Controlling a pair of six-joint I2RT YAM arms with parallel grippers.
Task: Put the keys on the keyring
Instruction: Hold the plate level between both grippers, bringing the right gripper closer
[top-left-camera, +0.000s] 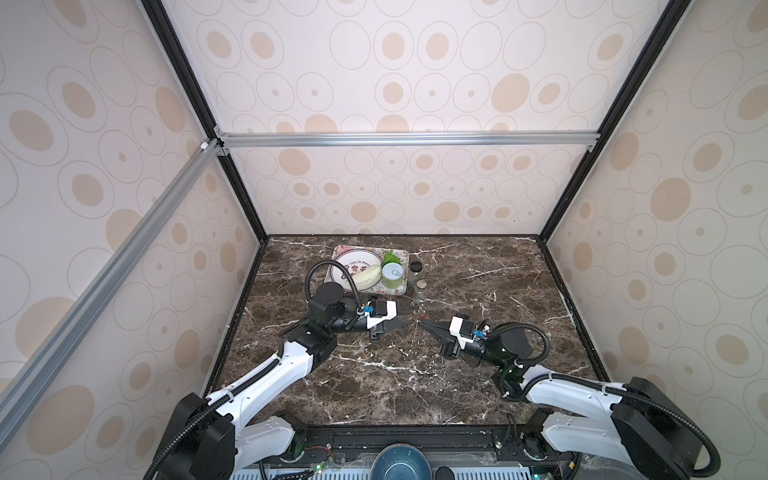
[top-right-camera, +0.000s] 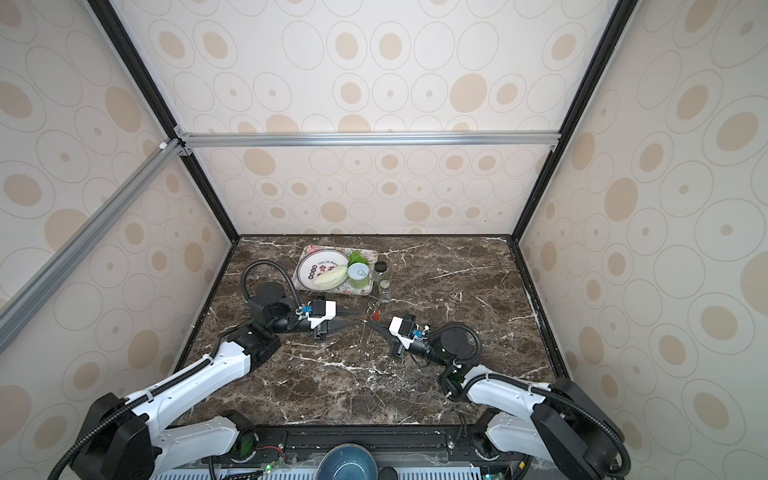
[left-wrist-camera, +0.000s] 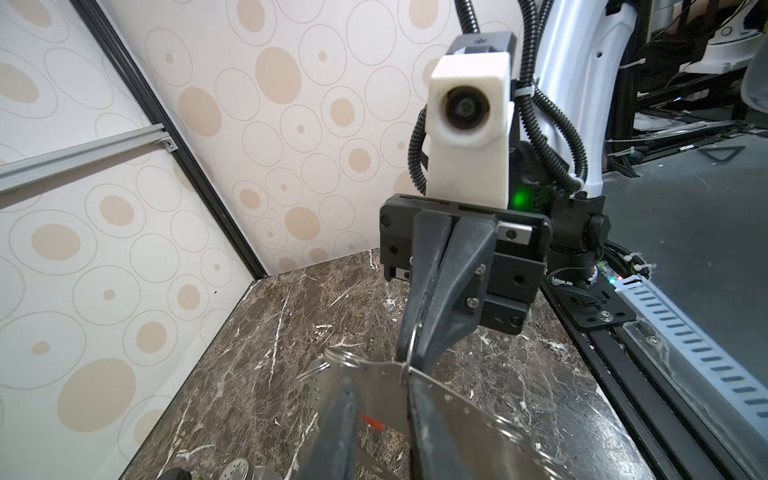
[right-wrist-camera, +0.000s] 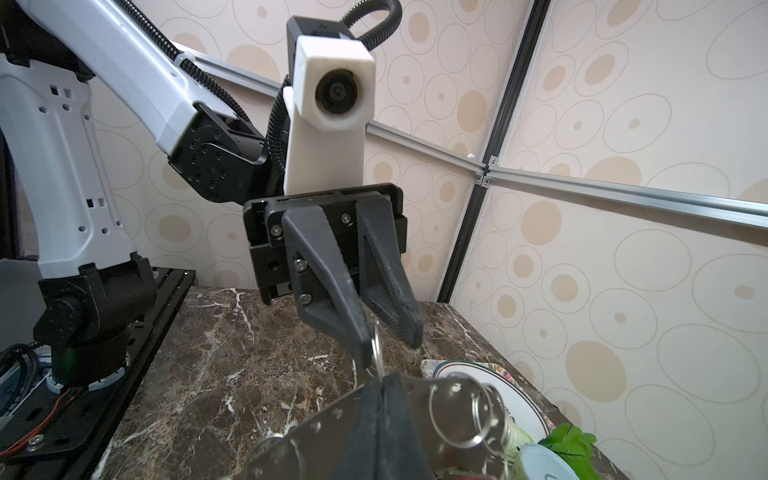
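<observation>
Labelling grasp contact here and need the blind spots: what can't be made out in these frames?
- Red key: just a speck in both top views, too small to read.
- Same key, left wrist view: only a sliver shows beside a left gripper finger.
- Black key: found in no view.
- Flat grey keyring: cut off by the bottom edge in both wrist views.
- Thin wire ring: the pinched part is hidden inside the shut right gripper.

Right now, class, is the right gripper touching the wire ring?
Touching. The left wrist view shows the right gripper pinched shut on the wire ring.
</observation>
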